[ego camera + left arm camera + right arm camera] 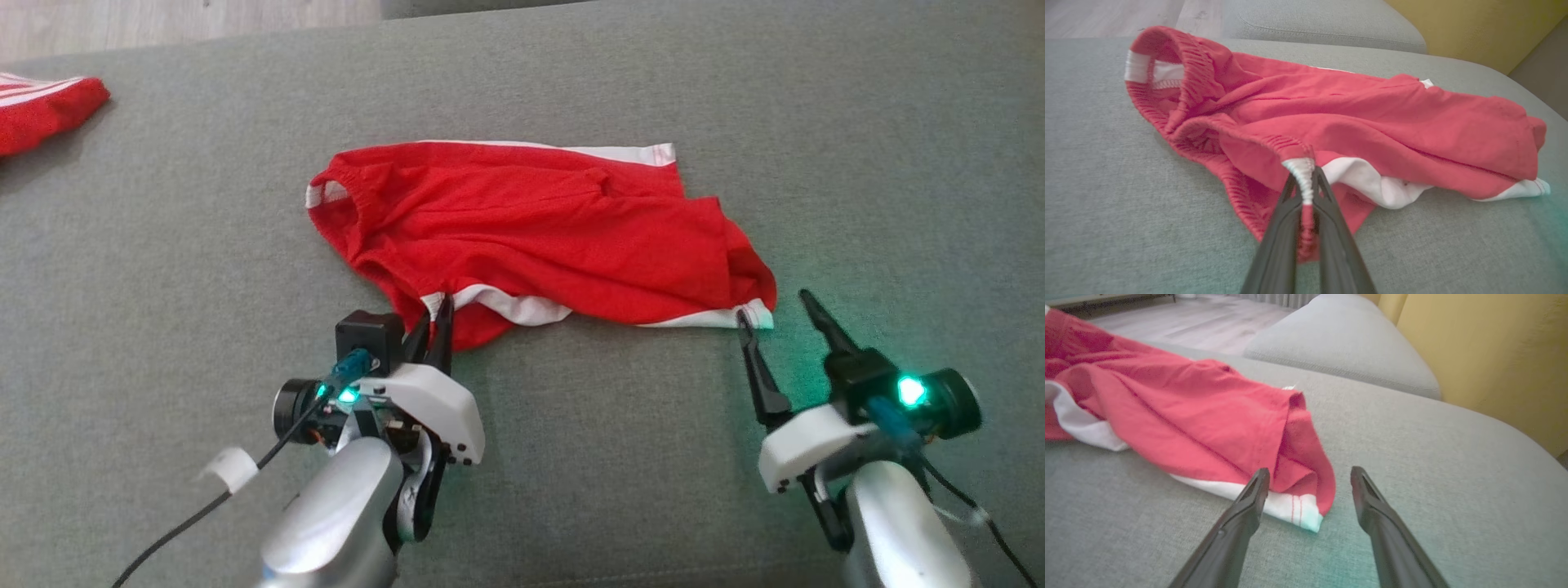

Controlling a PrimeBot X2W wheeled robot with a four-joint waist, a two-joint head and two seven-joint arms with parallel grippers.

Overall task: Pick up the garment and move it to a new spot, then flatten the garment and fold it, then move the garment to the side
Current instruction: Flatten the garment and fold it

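The garment (539,233) is a pair of red shorts with white trim, lying crumpled across the middle of the grey cushion (571,457). My left gripper (437,314) is shut on the near part of its elastic waistband, where a white stripe crosses it. The left wrist view shows the garment (1355,126) with that stripe pinched between the left gripper (1304,179) fingers. My right gripper (775,304) stands open at the near right hem corner. In the right wrist view the right gripper (1309,473) straddles the white-edged corner of the garment (1180,416), its jaws apart.
A second red and white cloth (41,110) lies at the far left of the cushion. Wooden floor (188,20) runs beyond the far edge. Another grey cushion (1347,347) and a yellow wall (1494,351) lie past the garment's right end.
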